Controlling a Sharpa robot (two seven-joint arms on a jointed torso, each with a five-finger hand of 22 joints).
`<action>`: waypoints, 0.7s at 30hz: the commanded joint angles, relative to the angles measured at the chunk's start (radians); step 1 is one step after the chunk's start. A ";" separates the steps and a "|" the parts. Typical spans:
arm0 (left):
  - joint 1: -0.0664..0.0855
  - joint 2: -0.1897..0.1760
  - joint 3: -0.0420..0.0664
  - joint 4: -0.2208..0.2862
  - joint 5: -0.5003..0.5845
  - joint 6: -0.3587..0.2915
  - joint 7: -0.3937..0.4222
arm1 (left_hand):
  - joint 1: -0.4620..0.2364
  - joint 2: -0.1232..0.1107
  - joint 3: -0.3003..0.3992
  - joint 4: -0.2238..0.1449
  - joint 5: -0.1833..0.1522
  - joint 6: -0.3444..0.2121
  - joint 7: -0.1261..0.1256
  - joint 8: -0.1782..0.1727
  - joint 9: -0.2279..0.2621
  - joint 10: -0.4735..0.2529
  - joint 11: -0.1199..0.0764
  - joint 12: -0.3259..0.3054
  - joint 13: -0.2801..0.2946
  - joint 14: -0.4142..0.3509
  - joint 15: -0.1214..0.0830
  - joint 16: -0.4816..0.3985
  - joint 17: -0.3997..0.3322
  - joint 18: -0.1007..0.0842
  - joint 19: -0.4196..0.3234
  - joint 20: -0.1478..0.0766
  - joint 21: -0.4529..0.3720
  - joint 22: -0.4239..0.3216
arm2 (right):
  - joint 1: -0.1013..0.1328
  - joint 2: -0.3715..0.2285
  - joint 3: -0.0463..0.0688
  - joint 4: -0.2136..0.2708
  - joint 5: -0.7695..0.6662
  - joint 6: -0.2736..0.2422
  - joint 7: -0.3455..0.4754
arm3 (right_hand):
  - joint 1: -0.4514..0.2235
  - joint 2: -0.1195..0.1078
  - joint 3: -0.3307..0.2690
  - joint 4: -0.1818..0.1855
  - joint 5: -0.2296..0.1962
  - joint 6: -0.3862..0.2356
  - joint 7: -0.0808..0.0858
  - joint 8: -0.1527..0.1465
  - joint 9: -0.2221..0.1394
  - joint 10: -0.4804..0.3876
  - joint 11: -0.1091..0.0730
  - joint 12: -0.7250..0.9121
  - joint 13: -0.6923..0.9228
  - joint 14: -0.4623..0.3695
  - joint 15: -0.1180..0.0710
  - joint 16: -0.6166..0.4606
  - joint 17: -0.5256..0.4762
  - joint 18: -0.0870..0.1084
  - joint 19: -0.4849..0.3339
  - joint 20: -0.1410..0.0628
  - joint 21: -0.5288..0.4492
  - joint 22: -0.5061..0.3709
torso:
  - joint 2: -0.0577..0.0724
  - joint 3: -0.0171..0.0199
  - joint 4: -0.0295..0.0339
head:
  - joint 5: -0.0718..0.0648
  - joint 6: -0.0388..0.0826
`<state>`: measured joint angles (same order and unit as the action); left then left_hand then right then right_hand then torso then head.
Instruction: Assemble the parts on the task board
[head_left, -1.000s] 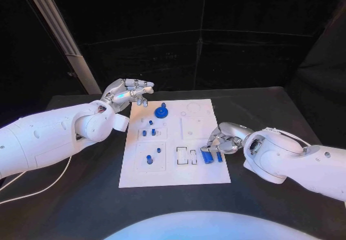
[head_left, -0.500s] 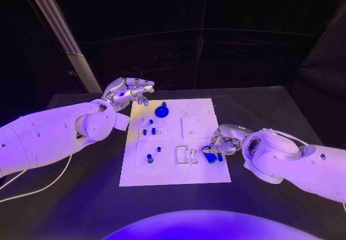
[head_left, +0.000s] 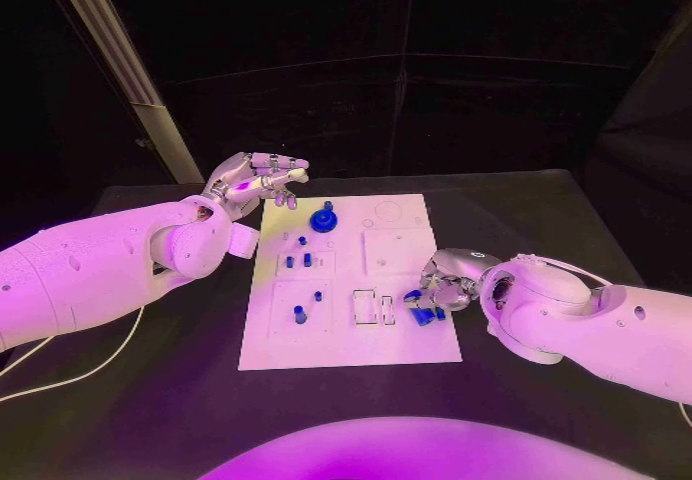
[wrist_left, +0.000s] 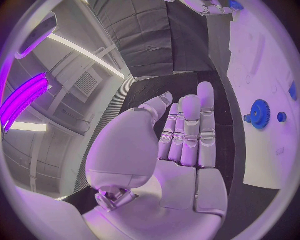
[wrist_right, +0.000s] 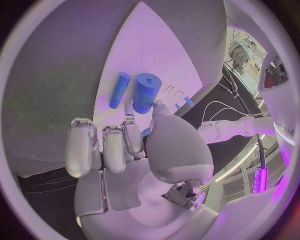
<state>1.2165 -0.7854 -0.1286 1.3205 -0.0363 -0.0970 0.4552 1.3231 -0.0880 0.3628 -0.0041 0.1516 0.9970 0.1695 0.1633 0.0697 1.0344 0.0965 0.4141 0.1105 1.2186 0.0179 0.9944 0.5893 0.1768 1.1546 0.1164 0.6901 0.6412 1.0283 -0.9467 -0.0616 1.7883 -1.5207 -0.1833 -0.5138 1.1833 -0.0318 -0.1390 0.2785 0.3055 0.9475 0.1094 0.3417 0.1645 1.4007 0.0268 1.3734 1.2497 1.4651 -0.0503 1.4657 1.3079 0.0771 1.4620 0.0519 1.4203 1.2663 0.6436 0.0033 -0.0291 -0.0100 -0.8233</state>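
Right wrist view, blue cylinder (wrist_right: 147, 92) at right hand (wrist_right: 134, 145) fingertips

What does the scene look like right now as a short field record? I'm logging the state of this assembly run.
surface: black table
task board: white plate, mid-table
blue gear: at the board's far end
blue cylinders: two lying side by side near the board's right edge
left hand: raised beyond the board's far left corner, holding nothing
right hand: lowered at the cylinders; grip unclear

table (head_left: 173, 400): black | backdrop (head_left: 433, 110): black curtain | pale post (head_left: 144, 100): leaning, far left
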 joint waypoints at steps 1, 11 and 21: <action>0.001 0.000 0.000 0.000 0.001 0.025 -0.004 | -0.003 0.006 -0.004 0.004 -0.003 -0.008 -0.001 0.006 -0.001 -0.005 0.000 0.002 0.001 -0.008 -0.002 -0.004 -0.001 0.006 0.005 0.001 -0.006 -0.002 | -0.004 0.002 -0.004 -0.002 -0.025 0.081 -0.019 | 0.011 0.002 -0.008 0.000 -0.005 -0.007 -0.003 0.007 0.000 -0.006 -0.002 -0.005 -0.001 0.070 0.001 0.006 0.079 -0.018 0.006 0.004 0.001 0.002 | 0.000 -0.0001 0.0007 | 0.001 -0.002; 0.001 0.000 0.000 -0.001 0.000 0.047 -0.020 | -0.005 0.007 -0.006 0.006 -0.002 -0.008 -0.001 0.007 -0.001 -0.008 0.000 0.004 0.002 -0.008 -0.002 -0.003 -0.002 0.006 0.005 0.001 -0.007 -0.002 | -0.005 0.014 -0.005 -0.005 -0.052 0.109 -0.034 | 0.087 0.001 -0.020 -0.039 0.001 -0.011 -0.006 0.040 0.009 -0.010 -0.005 -0.016 0.001 0.070 -0.001 0.007 0.082 -0.019 0.005 0.002 0.003 0.007 | 0.000 -0.0008 0.0015 | 0.000 -0.006; 0.001 0.001 0.000 0.000 -0.003 0.057 -0.028 | -0.005 0.006 -0.007 0.006 -0.003 -0.009 -0.001 0.007 -0.001 -0.009 0.000 0.004 0.002 -0.008 -0.002 -0.003 -0.002 0.006 0.005 0.001 -0.008 -0.002 | -0.007 0.040 -0.005 -0.008 -0.037 0.062 -0.062 | 0.085 0.018 -0.034 -0.034 0.058 0.000 -0.012 0.063 0.015 -0.014 -0.010 -0.028 -0.005 0.069 -0.005 0.004 0.080 -0.018 0.004 0.000 0.002 0.006 | -0.002 -0.0009 0.0018 | 0.000 -0.006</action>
<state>1.2164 -0.7849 -0.1290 1.3198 -0.0367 -0.0631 0.4303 1.3231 -0.0880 0.3587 0.0000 0.1516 0.9970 0.1695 0.1673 0.0697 1.0344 0.0965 0.4141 0.1104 1.2186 0.0179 0.9944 0.5884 0.1767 1.1546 0.1164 0.6862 0.6400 1.0297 -0.9093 -0.0582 1.7849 -1.5748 -0.1376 -0.5453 1.2700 -0.0266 -0.1684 0.2472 0.3603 0.9469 0.1003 0.4007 0.1802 1.3921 0.0183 1.3504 1.2457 1.4651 -0.0501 1.4657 1.3077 0.0772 1.4619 0.0519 1.4203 1.2724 0.6425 0.0026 -0.0277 -0.0095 -0.8289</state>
